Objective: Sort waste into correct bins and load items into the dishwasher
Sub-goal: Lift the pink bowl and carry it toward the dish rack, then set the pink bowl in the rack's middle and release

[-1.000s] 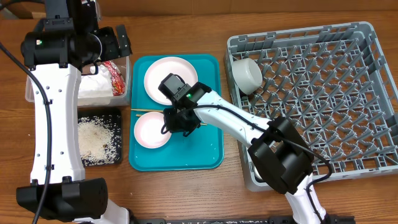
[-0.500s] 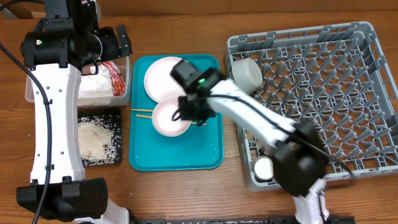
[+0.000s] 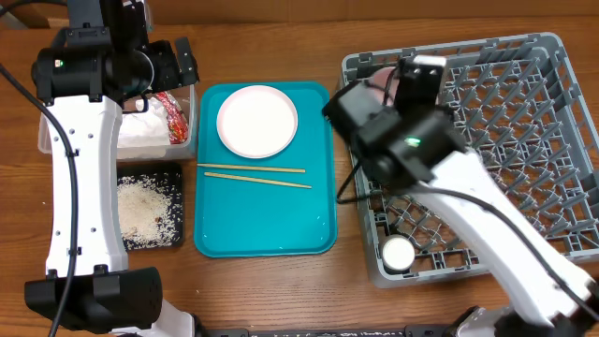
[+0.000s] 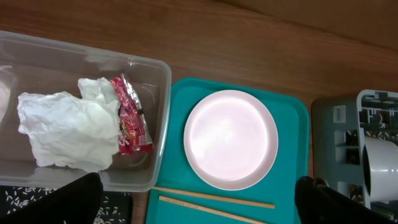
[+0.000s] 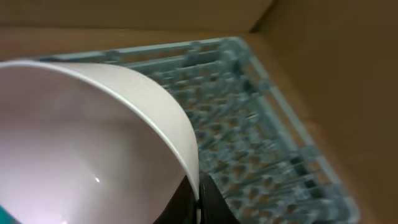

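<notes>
My right gripper (image 5: 198,200) is shut on the rim of a white bowl (image 5: 81,143) and holds it over the left back corner of the grey dish rack (image 3: 524,140). From overhead only a pinkish bit of that bowl (image 3: 380,78) shows beside the gripper (image 3: 398,86). A pinkish plate (image 3: 257,121) and two chopsticks (image 3: 253,174) lie on the teal tray (image 3: 267,229). My left gripper (image 4: 199,208) is open and empty above the tray's left edge. The napkin (image 4: 62,127) and red wrapper (image 4: 130,118) lie in the clear tub (image 4: 155,74). Rice (image 3: 145,206) lies in the black tray (image 3: 174,173).
A small white cup (image 3: 398,253) sits in the rack's near left corner. Another white bowl (image 4: 380,171) stands in the rack's left edge, hidden under my right arm from overhead. The rack's pegs (image 5: 249,124) fill the space below the held bowl.
My right gripper lifted the bowl off the teal tray and carried it right, to over the rack's left back corner. The chopsticks now lie uncovered. The left arm has not moved.
</notes>
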Robot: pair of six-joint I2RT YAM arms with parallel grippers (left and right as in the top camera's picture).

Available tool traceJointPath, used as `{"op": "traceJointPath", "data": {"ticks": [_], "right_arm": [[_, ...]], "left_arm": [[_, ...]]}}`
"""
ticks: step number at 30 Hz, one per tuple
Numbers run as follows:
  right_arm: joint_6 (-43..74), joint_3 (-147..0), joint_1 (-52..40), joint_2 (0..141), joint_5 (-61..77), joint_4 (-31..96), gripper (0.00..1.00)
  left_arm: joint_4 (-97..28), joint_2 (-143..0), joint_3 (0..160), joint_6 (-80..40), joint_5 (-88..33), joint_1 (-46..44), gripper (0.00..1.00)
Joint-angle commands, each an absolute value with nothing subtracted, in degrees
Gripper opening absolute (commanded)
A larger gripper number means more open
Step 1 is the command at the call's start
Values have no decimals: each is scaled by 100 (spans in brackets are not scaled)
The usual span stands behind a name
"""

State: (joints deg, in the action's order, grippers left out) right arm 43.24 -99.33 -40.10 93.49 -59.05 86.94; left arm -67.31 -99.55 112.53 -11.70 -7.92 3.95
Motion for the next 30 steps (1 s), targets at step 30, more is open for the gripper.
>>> {"op": "traceJointPath", "data": {"ticks": [30], "right_arm": [[5662, -6676, -4045, 9819, -6925, 6777, 4]], "left_arm": [[-6722, -9924, 11297, -1225, -840, 373, 100]]}}
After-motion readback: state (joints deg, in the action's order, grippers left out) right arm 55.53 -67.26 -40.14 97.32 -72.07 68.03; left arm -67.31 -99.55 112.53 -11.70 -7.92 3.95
